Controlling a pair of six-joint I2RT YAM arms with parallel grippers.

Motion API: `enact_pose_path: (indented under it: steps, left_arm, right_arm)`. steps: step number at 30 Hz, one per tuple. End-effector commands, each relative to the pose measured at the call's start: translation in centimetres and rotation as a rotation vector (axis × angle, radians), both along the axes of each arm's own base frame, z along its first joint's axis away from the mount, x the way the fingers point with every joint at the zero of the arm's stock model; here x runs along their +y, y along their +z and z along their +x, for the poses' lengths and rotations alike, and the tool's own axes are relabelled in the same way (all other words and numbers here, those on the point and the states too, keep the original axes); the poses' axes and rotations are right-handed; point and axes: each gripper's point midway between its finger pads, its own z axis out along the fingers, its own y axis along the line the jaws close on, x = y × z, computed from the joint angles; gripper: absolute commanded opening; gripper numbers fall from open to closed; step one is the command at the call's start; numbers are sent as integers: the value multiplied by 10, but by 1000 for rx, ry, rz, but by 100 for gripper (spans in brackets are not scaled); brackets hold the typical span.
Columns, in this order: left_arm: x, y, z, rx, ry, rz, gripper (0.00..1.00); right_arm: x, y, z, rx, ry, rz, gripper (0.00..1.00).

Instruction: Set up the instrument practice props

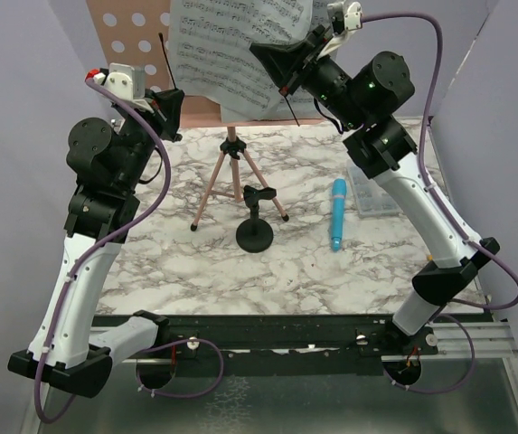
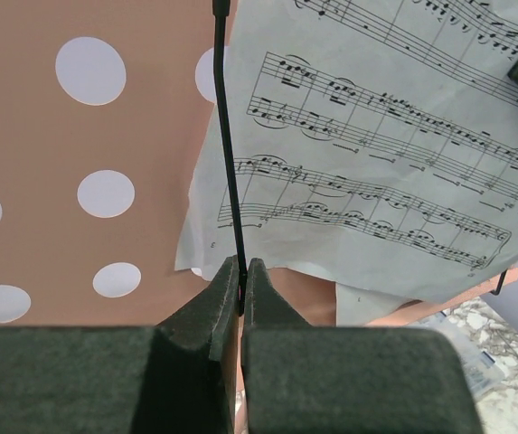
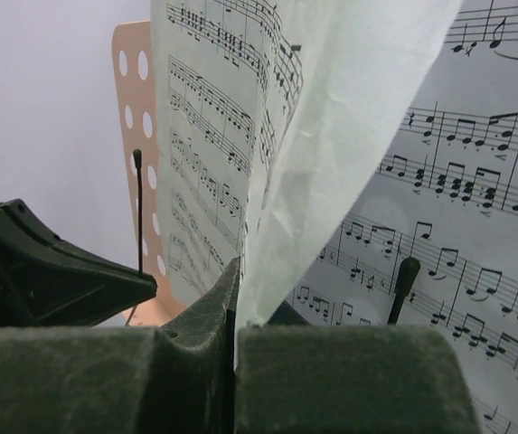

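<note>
top view: pink music stand (image 1: 125, 33) is upright at the far table edge on its tripod legs. sheet-music pages (image 1: 231, 54) lean tilted against its panel. left gripper (image 1: 174, 95) is at the stand's thin black retaining wire (image 1: 164, 59). right gripper (image 1: 263, 52) is at the pages' right side. blue microphone (image 1: 338, 214) lies flat on the marble table (image 1: 177, 271), right of the black mic stand (image 1: 255, 231) and apart from it. clear box (image 1: 373, 194) is just right of the microphone.

left wrist: jaws clamped together on the wire's lower end; a page overlaps the pink panel behind it.

right wrist: jaws pinched on the right edge of one curled page, another page behind it.
</note>
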Motion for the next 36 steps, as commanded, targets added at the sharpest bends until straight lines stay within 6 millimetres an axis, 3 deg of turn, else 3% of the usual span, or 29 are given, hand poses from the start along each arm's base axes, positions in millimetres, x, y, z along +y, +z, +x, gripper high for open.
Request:
enact_pose_path:
  steps: [1,15,28,36]
  left_arm:
    - [3,9,-9,-55,0,23,0]
    - [-2,9,-12,-84,-33,55,0]
    - [-7,6,-14,-84,-61,52,0]
    - [-6,4,-17,-84,-63,53,0]
  right_arm:
    - [9,1,2,18,31,2,0]
    - [36,-3,-7,8,163,-25,0]
    - [81,-17,-26,13,260,-62,0]
    - [106,-30,-24,37,277,-73,0]
